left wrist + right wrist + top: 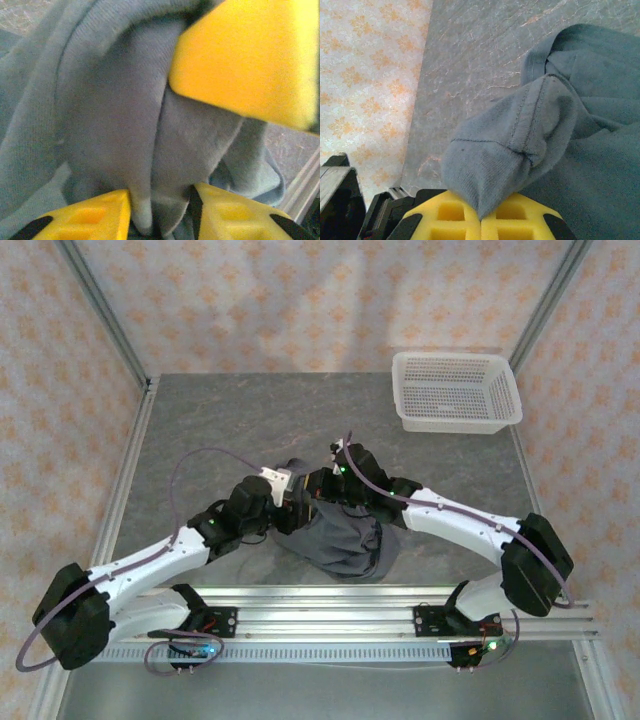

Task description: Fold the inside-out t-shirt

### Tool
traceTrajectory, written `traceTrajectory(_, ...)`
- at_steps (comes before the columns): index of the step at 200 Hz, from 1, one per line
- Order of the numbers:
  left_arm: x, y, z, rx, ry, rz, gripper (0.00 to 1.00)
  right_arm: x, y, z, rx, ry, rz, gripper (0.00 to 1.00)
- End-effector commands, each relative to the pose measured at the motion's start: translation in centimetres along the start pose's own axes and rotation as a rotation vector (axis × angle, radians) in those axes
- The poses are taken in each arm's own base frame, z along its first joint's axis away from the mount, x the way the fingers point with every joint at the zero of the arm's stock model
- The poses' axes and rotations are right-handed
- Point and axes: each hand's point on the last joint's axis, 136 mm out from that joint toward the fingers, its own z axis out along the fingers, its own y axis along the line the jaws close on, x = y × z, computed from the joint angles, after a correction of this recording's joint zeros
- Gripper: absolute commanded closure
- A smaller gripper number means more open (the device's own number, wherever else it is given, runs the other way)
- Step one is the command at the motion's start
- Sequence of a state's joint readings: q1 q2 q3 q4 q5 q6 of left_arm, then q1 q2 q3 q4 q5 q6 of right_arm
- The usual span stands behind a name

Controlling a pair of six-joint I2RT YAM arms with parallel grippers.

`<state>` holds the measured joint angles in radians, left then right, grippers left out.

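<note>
Fabric of the inside-out t-shirt (345, 540) lies bunched on the table (200, 420) just beyond the near rail (330, 595), its long axis running from near right to far left, the far end raised. We see the right gripper (480, 220) clamped tight on a stitched tip of cloth, and the left gripper (160, 220) part-way apart with a thick fold wedged between its jaws, touching both. Folds hide its outline from us, and a white basket (455, 390) sits well apart at the far right corner.
</note>
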<state>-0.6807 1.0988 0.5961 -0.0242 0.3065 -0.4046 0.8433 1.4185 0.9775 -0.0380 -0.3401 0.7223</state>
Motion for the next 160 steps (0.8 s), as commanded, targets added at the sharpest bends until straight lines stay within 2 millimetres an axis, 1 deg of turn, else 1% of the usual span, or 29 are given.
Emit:
traceTrajectory(1,-2.3,-0.5,0.3,-0.013,-0.065,0.047,0.69,-0.4,1.1,-0.2,-0.029,0.003,0.017,1.00)
traceTrajectory(18,-1.9,0.2,0.7,-0.044,-0.049,0.038,0.78,-0.6,1.4,-0.3,-0.032,0.001,0.012,1.00)
traceTrajectory(44,-1.7,0.6,0.8,-0.063,-0.050,0.020,0.84,-0.7,1.3,-0.4,-0.024,-0.002,0.010,1.00)
traceTrajectory(52,-1.7,0.6,0.7,-0.062,-0.056,0.017,0.90,-0.7,1.2,-0.4,-0.016,-0.005,0.008,1.00)
traceTrajectory(53,-1.7,0.6,0.7,-0.062,-0.056,0.016,0.94,-0.7,1.1,-0.4,-0.015,-0.005,0.009,1.00)
traceTrajectory(59,-1.8,0.6,0.6,-0.061,-0.059,0.012,1.00,-0.7,0.9,-0.4,-0.003,-0.008,0.008,1.00)
traceTrajectory(67,-2.0,0.3,0.3,-0.054,-0.062,0.004,1.00,-0.8,0.4,-0.5,0.021,-0.016,0.001,1.00)
traceTrajectory(77,-2.5,-0.5,-0.3,-0.018,-0.074,-0.019,1.00,-1.1,-0.7,-0.7,0.073,-0.037,-0.017,1.00)
traceTrajectory(85,-3.2,-1.6,-1.0,0.029,-0.088,-0.047,1.00,-1.5,-2.1,-1.0,0.131,-0.062,-0.042,1.00)
traceTrajectory(91,-3.8,-2.6,-1.6,0.075,-0.098,-0.068,1.00,-1.8,-3.6,-1.3,0.192,-0.086,-0.052,0.99)
traceTrajectory(101,-4.9,-4.4,-2.8,0.156,-0.111,-0.091,1.00,-2.4,-6.0,-1.9,0.286,-0.117,-0.082,0.95)
traceTrajectory(110,-5.8,-5.3,-3.6,0.188,-0.122,-0.089,1.00,-2.7,-8.1,-2.5,0.372,-0.129,-0.114,0.87)
traceTrajectory(120,-6.3,-5.1,-4.1,0.168,-0.115,-0.126,1.00,-2.7,-9.8,-3.2,0.444,-0.129,-0.150,0.76)
traceTrajectory(129,-6.7,-4.6,-4.5,0.139,-0.107,-0.155,1.00,-2.6,-11.0,-3.8,0.506,-0.124,-0.179,0.73)
traceTrajectory(141,-7.2,-4.4,-4.6,0.164,-0.090,-0.212,1.00,-2.1,-11.4,-4.4,0.528,-0.091,-0.209,0.73)
traceTrajectory(153,-7.7,-4.6,-4.4,0.211,-0.077,-0.282,1.00,-1.6,-10.8,-4.9,0.494,-0.066,-0.232,0.73)
traceTrajectory(160,-7.7,-4.3,-4.1,0.208,-0.062,-0.318,1.00,-1.6,-10.0,-5.6,0.455,-0.075,-0.241,0.72)
